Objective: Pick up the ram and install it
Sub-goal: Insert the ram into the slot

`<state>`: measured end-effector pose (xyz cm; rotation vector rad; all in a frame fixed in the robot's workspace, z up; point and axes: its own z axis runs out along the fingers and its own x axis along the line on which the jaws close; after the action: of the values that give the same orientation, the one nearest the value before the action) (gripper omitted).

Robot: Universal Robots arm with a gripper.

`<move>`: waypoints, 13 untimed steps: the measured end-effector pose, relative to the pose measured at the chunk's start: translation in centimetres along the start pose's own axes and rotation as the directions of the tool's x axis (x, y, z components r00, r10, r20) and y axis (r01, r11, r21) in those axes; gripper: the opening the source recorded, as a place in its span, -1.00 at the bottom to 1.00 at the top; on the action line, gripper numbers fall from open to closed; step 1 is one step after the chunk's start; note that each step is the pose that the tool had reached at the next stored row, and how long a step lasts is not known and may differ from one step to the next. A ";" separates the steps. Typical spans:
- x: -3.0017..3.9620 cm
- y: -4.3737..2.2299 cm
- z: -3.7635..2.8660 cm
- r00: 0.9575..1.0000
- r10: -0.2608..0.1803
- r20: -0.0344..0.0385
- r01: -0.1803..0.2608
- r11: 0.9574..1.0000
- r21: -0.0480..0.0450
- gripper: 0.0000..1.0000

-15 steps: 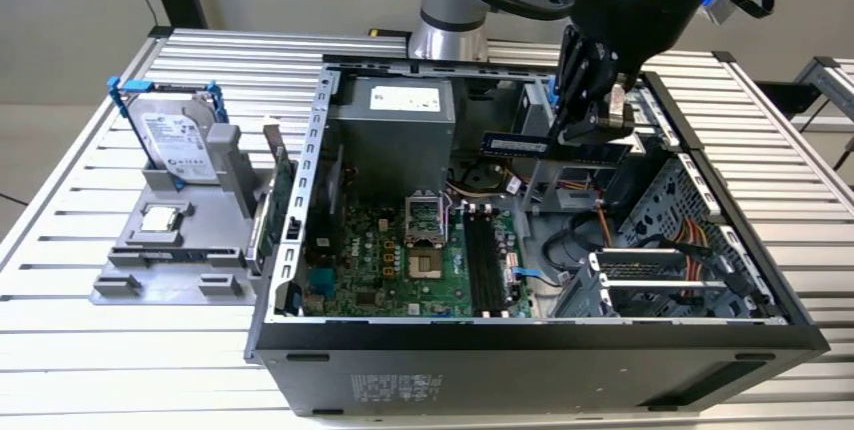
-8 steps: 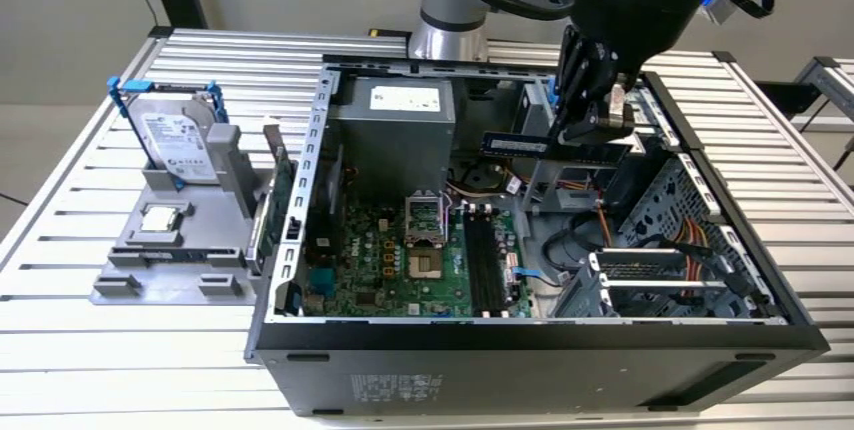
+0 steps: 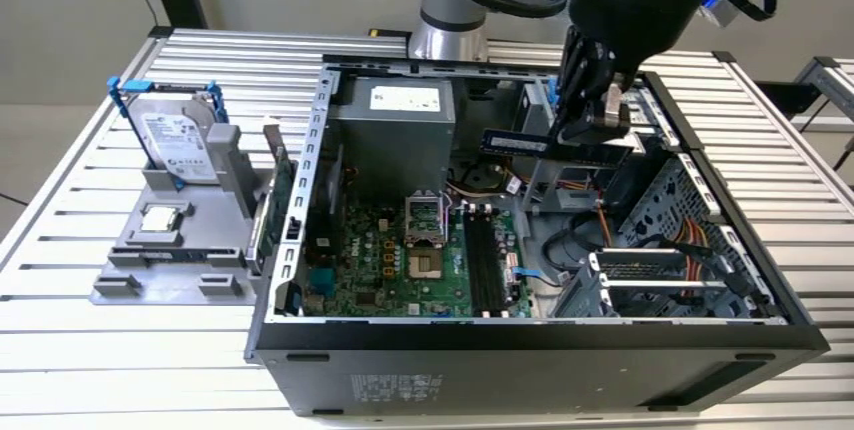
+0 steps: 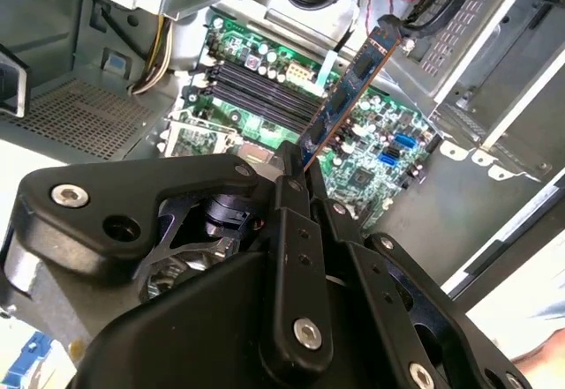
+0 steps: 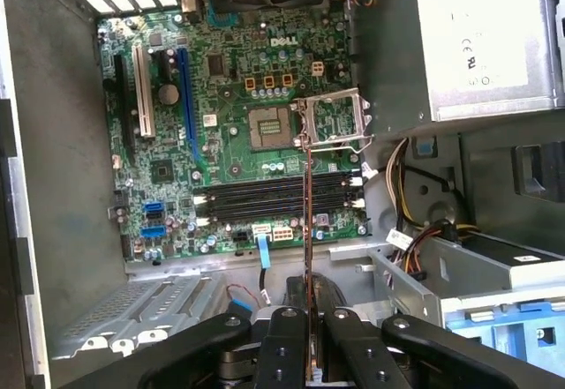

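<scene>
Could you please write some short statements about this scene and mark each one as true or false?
1. The gripper is shut on the ram. True.
2. The ram is already pushed into a slot. False: it is held in the air above the motherboard, and the long black slots are empty.
3. The hard drive stands outside the computer case, at the exterior view's left. True.
4. A side panel closes the computer case. False: the case is open, and the motherboard shows inside.
</scene>
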<state>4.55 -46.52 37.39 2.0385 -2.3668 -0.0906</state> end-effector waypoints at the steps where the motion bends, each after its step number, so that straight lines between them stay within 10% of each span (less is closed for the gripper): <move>1: 0.00 0.00 0.00 1.000 0.006 0.000 -0.006 1.000 0.000 -1.00; 13: 0.00 0.00 0.04 0.997 0.082 0.005 -0.082 0.997 0.002 -1.00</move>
<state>4.55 -46.52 37.35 1.9413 -2.4502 -0.0917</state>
